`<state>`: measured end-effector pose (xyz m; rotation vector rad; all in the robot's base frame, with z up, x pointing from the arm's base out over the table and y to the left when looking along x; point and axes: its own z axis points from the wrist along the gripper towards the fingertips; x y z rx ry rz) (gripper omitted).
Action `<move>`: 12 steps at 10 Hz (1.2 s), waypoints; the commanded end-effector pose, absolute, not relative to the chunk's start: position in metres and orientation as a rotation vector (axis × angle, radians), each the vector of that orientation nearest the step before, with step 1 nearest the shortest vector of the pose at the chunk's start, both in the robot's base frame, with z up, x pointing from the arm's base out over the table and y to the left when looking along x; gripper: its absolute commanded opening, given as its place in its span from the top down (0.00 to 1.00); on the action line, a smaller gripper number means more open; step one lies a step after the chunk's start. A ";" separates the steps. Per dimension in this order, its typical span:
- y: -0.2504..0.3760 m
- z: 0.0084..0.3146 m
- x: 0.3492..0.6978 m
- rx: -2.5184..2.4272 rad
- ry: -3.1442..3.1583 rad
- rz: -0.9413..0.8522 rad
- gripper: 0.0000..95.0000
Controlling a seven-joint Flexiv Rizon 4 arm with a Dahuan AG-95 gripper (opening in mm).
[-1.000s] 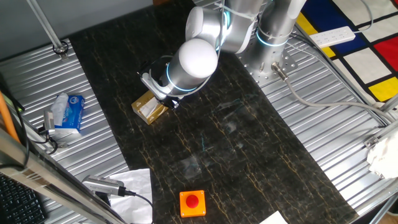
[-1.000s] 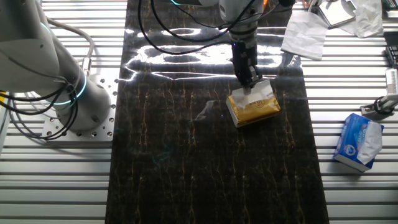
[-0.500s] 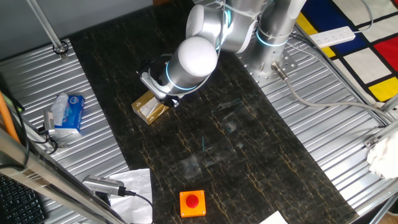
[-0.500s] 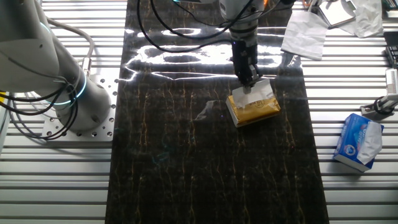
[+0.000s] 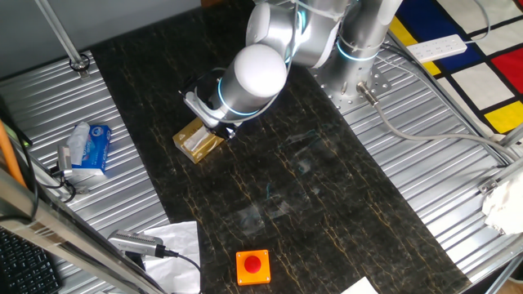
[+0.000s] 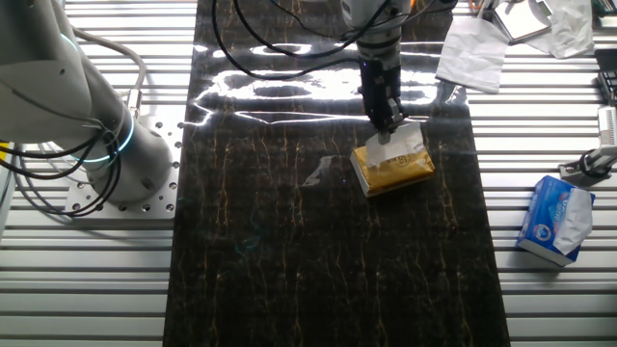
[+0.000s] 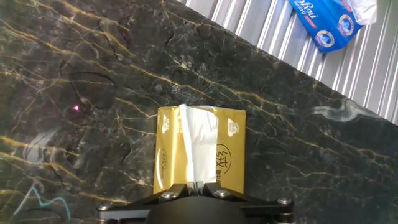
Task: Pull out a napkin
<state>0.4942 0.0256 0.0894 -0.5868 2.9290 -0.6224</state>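
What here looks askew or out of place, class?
The gold tissue box lies skewed to the dark mat's edges, and the napkin is drawn up from its slot, pinched in the end effector.

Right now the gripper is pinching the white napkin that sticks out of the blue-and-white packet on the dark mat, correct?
Not quite. The gripper pinches the napkin sticking out of the gold-brown tissue box on the dark mat. The hand view shows it; the blue-and-white packet lies apart on the metal surface.

The light is bright but uneven, all views sharp. Strong white glare lies on the far part of the dark marble mat. Shadows are soft and short.
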 end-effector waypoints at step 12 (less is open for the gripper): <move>0.031 0.096 0.486 -0.581 2.931 -0.616 1.00</move>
